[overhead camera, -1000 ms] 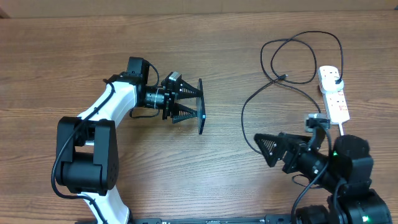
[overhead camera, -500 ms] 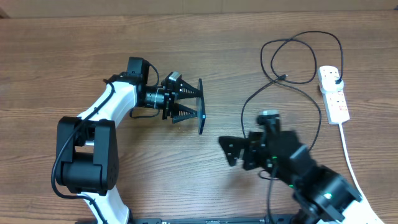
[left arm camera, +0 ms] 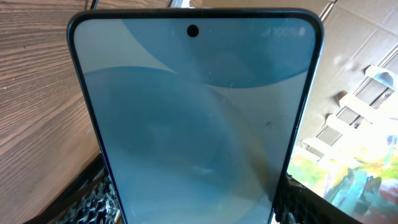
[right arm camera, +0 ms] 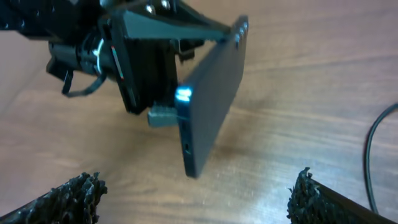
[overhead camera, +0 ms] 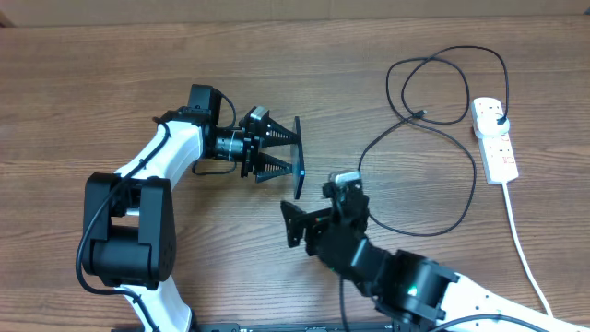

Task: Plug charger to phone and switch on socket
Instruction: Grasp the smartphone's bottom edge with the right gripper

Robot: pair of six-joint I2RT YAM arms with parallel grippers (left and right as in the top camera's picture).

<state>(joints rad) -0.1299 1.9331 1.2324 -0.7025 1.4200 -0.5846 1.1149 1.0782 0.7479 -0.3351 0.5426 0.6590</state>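
A wood-grain table [overhead camera: 92, 74] meets tan cardboard [overhead camera: 277, 7] along its far edge.

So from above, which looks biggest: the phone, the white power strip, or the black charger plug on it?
1. power strip: largest.
2. phone: about as long, but held edge-on, so only a thin sliver shows.
3. charger plug: clearly smallest.
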